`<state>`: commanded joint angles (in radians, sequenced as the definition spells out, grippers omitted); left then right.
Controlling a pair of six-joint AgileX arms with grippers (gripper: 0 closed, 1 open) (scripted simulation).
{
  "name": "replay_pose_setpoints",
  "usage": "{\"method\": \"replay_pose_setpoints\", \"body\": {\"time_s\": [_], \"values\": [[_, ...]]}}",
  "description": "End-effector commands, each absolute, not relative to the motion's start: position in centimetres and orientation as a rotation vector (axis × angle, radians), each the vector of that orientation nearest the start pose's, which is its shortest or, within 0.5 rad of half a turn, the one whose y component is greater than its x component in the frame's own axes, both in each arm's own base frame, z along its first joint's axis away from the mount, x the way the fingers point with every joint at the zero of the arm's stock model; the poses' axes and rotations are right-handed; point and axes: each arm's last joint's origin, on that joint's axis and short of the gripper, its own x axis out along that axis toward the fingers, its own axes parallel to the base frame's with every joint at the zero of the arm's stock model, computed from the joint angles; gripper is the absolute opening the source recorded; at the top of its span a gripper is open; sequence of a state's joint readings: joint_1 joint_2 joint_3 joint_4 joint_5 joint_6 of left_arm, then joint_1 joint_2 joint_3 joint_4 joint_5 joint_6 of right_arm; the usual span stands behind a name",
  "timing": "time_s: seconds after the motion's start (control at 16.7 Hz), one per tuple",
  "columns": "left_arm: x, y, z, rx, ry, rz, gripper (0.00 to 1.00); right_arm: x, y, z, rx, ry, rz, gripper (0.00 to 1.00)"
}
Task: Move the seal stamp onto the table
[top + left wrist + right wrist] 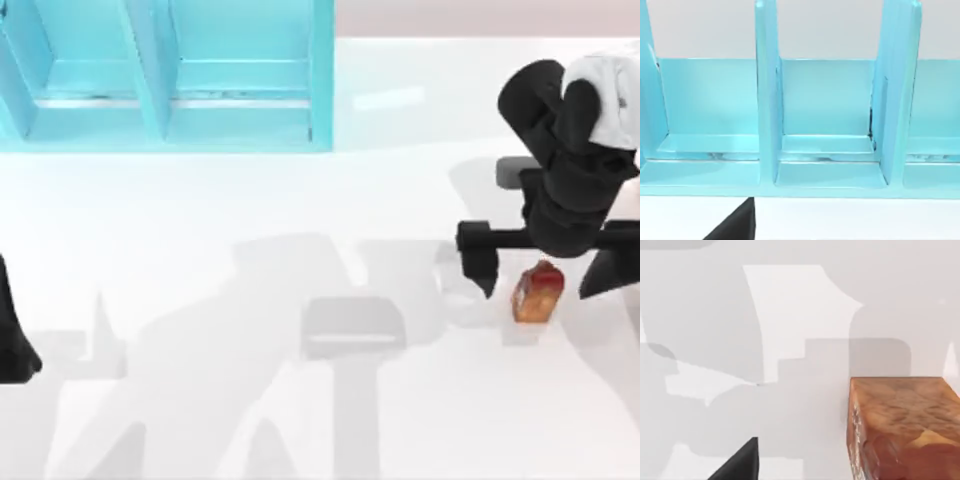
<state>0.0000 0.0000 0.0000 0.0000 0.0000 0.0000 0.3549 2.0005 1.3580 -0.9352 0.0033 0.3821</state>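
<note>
You have the stamp [538, 293] on the bench [300, 220] at its right side, between the spread fingers of the right end effector [541, 272], touching neither. The shelf [165, 75] stands at the far left of the bench, well apart from the stamp. The left arm [15, 335] is parked at the left edge.

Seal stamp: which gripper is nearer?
Right. The right gripper straddles the seal stamp at the table's right side, fingers open; the left gripper sits parked at the far left edge.
</note>
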Motion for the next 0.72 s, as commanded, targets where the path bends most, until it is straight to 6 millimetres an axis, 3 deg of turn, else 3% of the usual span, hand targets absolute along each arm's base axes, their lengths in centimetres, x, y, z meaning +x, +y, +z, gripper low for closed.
{"method": "replay_pose_setpoints", "body": {"time_s": [0.3,0.54,0.72], "values": [[10.6,-0.1,16.0,0.0,0.0,0.0,1.0,35.0,13.4,19.5,0.004,1.6,-0.03,1.0],[10.6,-0.1,16.0,0.0,0.0,0.0,1.0,34.5,13.1,25.0,0.007,1.59,-0.023,1.0],[10.6,-0.1,16.0,0.0,0.0,0.0,1.0,33.9,12.9,27.6,0.013,1.571,-0.017,1.0]]}}
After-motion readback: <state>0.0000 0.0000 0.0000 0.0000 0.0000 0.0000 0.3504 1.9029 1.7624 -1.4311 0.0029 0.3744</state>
